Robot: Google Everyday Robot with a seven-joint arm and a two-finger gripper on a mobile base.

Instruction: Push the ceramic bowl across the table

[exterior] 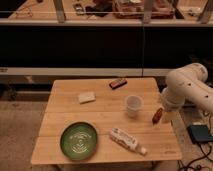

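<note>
The ceramic bowl [79,140] is a wide green dish with a pale pattern in its centre. It lies flat near the front left corner of the light wooden slatted table [65,102]. The white arm [187,90] is folded up beside the table's right edge. Its gripper [160,115] hangs at the arm's lower end, just over that edge and far to the right of the bowl. A small brown-orange piece sits right there; I cannot tell whether it belongs to the gripper or is a separate thing.
A translucent plastic cup [133,105] stands right of centre. A white tube-like bottle [127,140] lies right of the bowl. A pale sponge [86,96] and a dark bar [118,83] lie toward the back. A dark box [200,133] sits on the floor at right.
</note>
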